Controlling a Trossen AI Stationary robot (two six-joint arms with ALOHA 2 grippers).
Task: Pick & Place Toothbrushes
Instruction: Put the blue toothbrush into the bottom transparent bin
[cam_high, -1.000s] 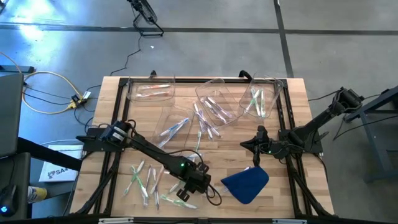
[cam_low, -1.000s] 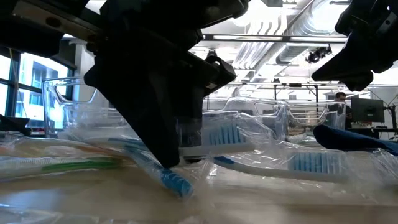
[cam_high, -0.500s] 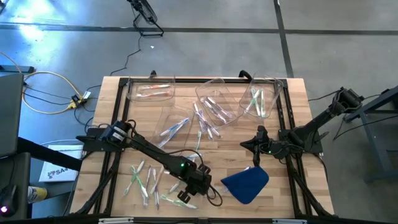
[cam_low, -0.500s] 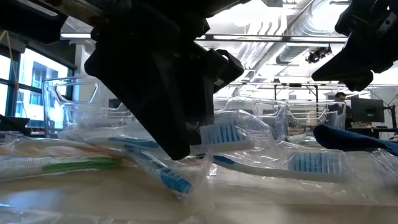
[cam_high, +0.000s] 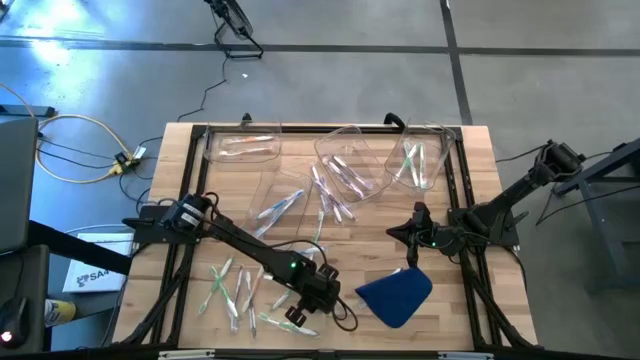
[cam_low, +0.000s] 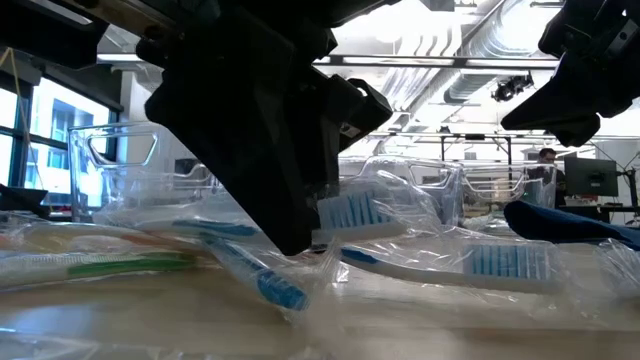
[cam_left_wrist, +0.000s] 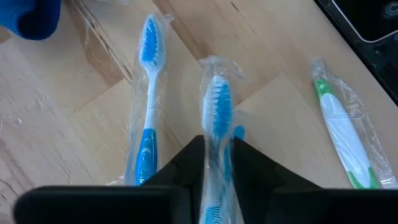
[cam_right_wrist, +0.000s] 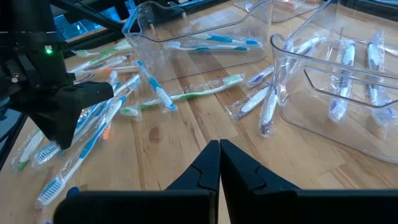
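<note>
Wrapped toothbrushes lie loose on the wooden table: several at the near left (cam_high: 230, 285), several in the middle (cam_high: 325, 200). More lie in four clear bins (cam_high: 245, 147), (cam_high: 350, 172), (cam_high: 418, 160). My left gripper (cam_high: 300, 305) is near the front edge, slanting down, shut on a blue-and-white toothbrush (cam_left_wrist: 216, 118) in its clear wrapper. Another blue brush (cam_left_wrist: 148, 112) and a green one (cam_left_wrist: 339, 137) lie flat on either side of it. My right gripper (cam_high: 408, 235) hangs shut and empty over the table's right half. My left gripper pinches the wrapped blue toothbrush between its two fingers, at the neck just behind the bristles (cam_left_wrist: 217, 149). The fingers slant down from the far left, and the brush runs along them. Its head (cam_low: 350, 213) sticks out beyond the fingertips, raised off the table; the gripper hides the handle end.
A blue cloth (cam_high: 395, 293) lies at the near right, next to my left gripper. The clear bins stand along the far half, one tilted (cam_high: 350, 172). A black frame (cam_high: 455, 170) runs along the table's sides.
In the low view my left gripper's lower tip has drawn slightly up off the table and in toward the blue-bristled head. That head stays about where it was. My right arm has kept still.
</note>
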